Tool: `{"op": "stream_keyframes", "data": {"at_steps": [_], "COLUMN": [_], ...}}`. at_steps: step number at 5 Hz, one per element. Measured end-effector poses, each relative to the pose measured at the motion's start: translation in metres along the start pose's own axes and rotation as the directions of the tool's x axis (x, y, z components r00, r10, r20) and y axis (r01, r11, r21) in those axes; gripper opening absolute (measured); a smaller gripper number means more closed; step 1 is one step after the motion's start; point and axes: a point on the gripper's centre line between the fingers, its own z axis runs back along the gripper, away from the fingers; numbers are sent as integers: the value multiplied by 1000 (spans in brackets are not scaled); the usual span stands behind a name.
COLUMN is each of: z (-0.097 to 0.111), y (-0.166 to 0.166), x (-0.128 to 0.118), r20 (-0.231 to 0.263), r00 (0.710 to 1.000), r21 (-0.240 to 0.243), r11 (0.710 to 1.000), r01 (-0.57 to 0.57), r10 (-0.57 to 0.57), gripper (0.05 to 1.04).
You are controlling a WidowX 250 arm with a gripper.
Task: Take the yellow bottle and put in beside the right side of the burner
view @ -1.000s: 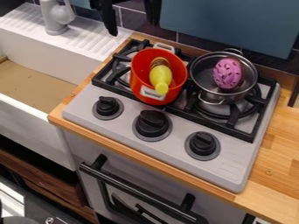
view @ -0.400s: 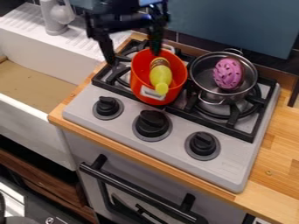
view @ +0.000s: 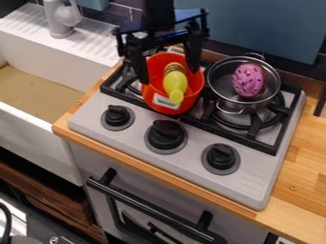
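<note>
1. Spotting the yellow bottle [view: 175, 85] tilted inside the red pot [view: 194, 88], narrow tip toward the front handle; walled in all round by the red pot's side.
2. Seeing a steel pot [view: 221, 78] just right of the red pot, with a pink, dark-spotted object [view: 248, 80] inside; standing over the right part of the black burner grate [view: 230, 135], and so taking up room on that burner.
3. Now to the gripper [view: 168, 72], right over the red pot; fingers spread wide, pointing down, one at each side of the bottle; gripping nothing; too hard to tell about contact with the red pot's rim.
4. Down below the red pot, picking out three black knobs [view: 166, 134] on the grey stove top [view: 255, 183]; lower still, a black oven handle [view: 146, 207].
5. Left of the red pot, catching a white sink [view: 35, 107] and a grey faucet [view: 61, 21]; off to its right, a wooden counter [view: 305, 181]; behind it, a blue-grey panel [view: 255, 28] and dark tiles [view: 121, 14].
</note>
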Motion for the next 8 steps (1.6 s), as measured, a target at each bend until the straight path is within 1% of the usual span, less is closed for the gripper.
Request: {"op": "stream_keyframes", "data": {"at_steps": [1, 2, 4, 5, 6, 7, 8], "z": [-9, -20, -38, -45, -47, -46, -45], "y": [-2, -2, -2, -4, -6, -7, -5], "x": [0, -3, -6, -9, -10, -13, -15], "r20": [-2, -16, 22, 8, 12, -15, -35], "r00": [999, 999, 997, 998, 997, 998, 998], "r21": [1, 21, 59, 70, 68, 69, 73], "r11": [999, 998, 996, 995, 995, 996, 996], "r01": [35, 52, 71, 66, 71, 62, 60], "r10": [-35, -52, -72, -67, -72, -61, -58], "gripper": [999, 999, 999, 972, 841, 546, 303]}}
